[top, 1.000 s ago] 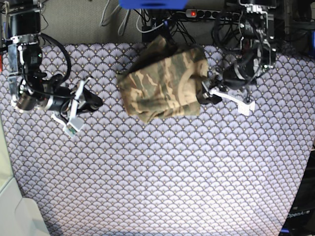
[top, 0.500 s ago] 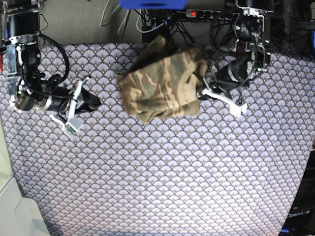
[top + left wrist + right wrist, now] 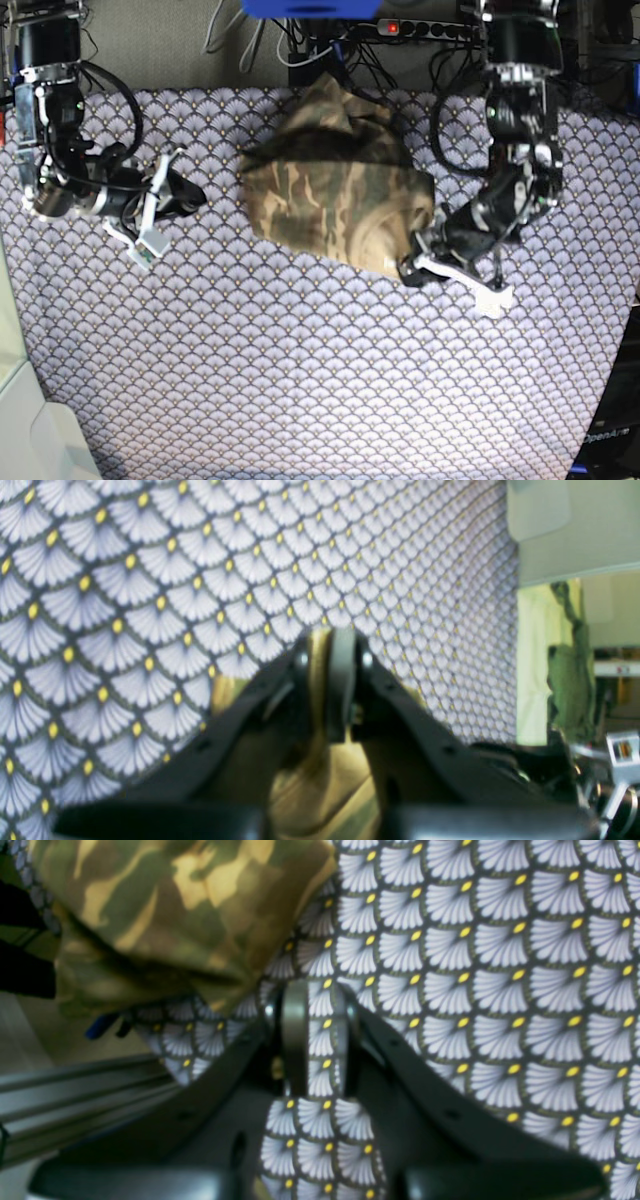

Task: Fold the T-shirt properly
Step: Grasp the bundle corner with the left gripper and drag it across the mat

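Observation:
The camouflage T-shirt (image 3: 330,190) lies bunched at the back middle of the purple scallop table cloth (image 3: 320,370). Its lower right corner is drawn out toward the front. My left gripper (image 3: 415,265) is shut on that corner. In the left wrist view the fingers (image 3: 332,645) pinch tan cloth (image 3: 320,780) over the table cloth. My right gripper (image 3: 185,195) is held above the table cloth left of the shirt, apart from it. In the right wrist view the right gripper (image 3: 322,1030) shows a narrow gap holding nothing, and the T-shirt (image 3: 165,905) lies just beyond it.
A power strip (image 3: 400,28) and cables run behind the table's back edge, beside a blue object (image 3: 310,8). A white bin (image 3: 30,440) stands at the front left corner. The table cloth's edge and a pale surface (image 3: 565,530) show in the left wrist view.
My left gripper closed on the shirt's right edge and pulled it toward the front of the table, stretching that corner out. The right arm has barely moved.

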